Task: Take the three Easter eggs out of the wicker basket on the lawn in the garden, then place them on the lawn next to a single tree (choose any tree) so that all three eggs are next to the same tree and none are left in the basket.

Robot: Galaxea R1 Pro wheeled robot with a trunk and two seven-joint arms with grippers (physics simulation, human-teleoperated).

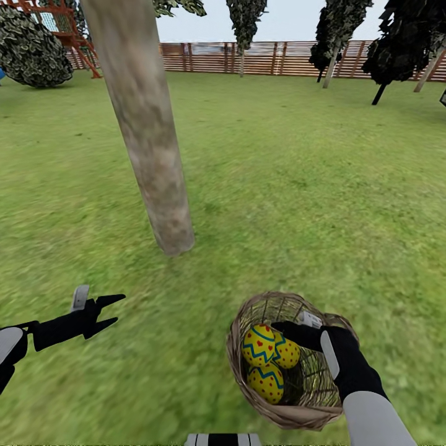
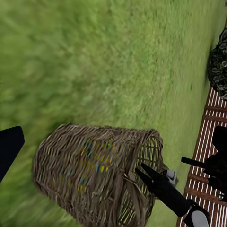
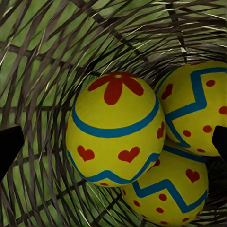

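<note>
Right gripper (image 1: 296, 326): I'm reaching into the wicker basket (image 1: 244, 390), jaws spread apart, gripping nothing.
Easter eggs (image 3: 115, 130): all three sitting inside the basket, touching.
Left gripper (image 1: 110, 311): I'm hovering it over the lawn (image 1: 279, 186), jaws parted, empty.
Tree (image 1: 145, 130): trunk standing near, beyond the basket.
Fence (image 1: 272, 57): running along the far edge.
</note>
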